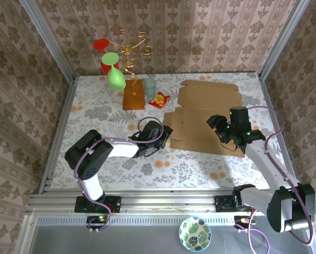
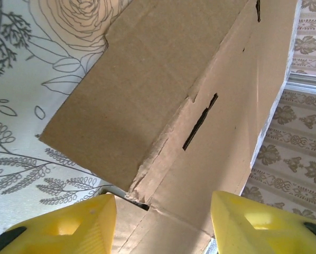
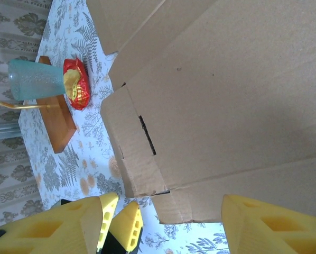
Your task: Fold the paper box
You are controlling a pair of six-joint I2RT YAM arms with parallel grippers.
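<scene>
Brown corrugated cardboard box (image 1: 205,114) lies unfolded, centre-right on the bench (image 1: 94,116). Left gripper (image 2: 163,194) straddles its left flap, clamping uncertain; right gripper (image 3: 171,198) hovers parted above. First fold pending: raise that flap along its crease.

**Paper box (image 1: 203,132) spread unfolded on the counter (image 1: 94,111)**

It is a plain brown corrugated sheet, die-cut with flaps, creases and narrow slots. It lies opened out and mostly flat on the counter's right half, its left flap bent along a crease.
</scene>
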